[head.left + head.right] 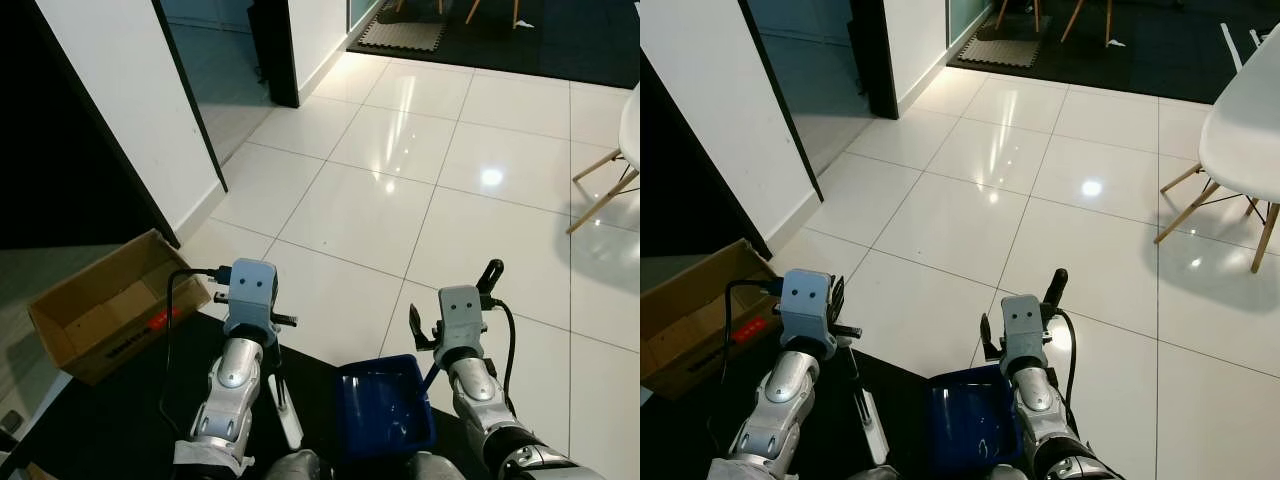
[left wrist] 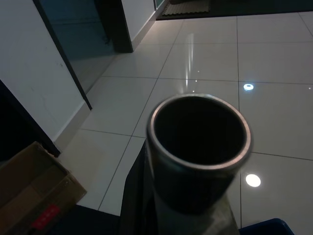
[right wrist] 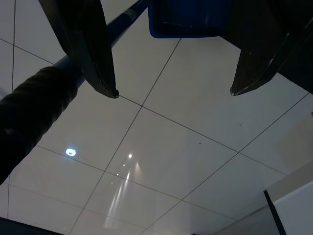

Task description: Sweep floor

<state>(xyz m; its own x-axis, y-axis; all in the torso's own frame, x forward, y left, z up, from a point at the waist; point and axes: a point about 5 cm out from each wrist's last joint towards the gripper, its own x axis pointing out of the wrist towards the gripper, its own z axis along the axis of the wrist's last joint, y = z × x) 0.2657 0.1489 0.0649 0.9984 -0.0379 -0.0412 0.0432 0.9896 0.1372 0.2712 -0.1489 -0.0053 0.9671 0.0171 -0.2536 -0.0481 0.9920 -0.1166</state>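
While the left gripper (image 1: 262, 335) clamps the broom (image 1: 285, 410), the right gripper (image 3: 171, 90), fingers spread, rests against the dustpan (image 1: 385, 405) handle, ready for sweeping.

Glossy white square-tiled floor (image 1: 400, 180) is reflecting ceiling lights as bright spots. White wall (image 1: 120, 90) with a black edge trim is running along the left. Open brown cardboard box (image 1: 100, 315) is sitting at the wall's base. Dark foam mat (image 1: 405, 35) is lying at the far end. White moulded chair with wooden legs (image 1: 1240, 140) is standing on the right.
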